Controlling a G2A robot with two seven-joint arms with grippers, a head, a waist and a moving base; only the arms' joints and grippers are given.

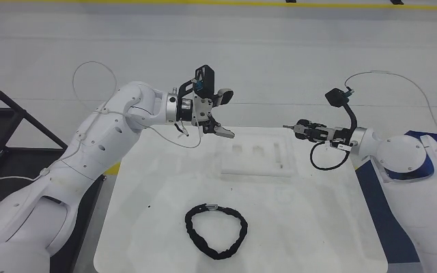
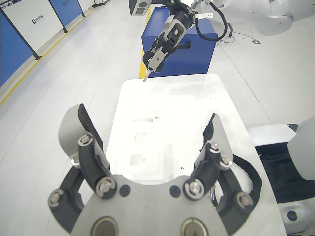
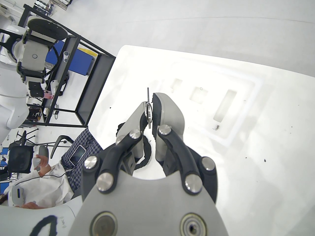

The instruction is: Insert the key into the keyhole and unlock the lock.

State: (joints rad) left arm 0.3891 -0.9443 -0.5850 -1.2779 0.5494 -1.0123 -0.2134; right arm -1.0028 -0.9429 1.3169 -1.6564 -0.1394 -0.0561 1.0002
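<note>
A black fabric-covered chain lock (image 1: 216, 230), closed in a ring with a metal lock piece (image 1: 212, 207) at its far side, lies on the white table (image 1: 321, 225) near the front. My right gripper (image 1: 295, 127) hovers over the table's far right edge, shut on a small silver key (image 3: 148, 109) whose blade (image 2: 147, 76) sticks out past the fingertips. My left gripper (image 1: 222, 115) hangs open and empty above the table's far edge, near its middle; in the left wrist view its fingers (image 2: 86, 122) stand wide apart. Part of the lock (image 2: 248, 173) shows beside them.
A white foam tray (image 1: 259, 158) with several empty cut-out recesses sits at the back middle of the table. A blue cabinet (image 2: 177, 50) stands beyond the right arm and a black metal rack (image 3: 81, 84) beyond the table's left side.
</note>
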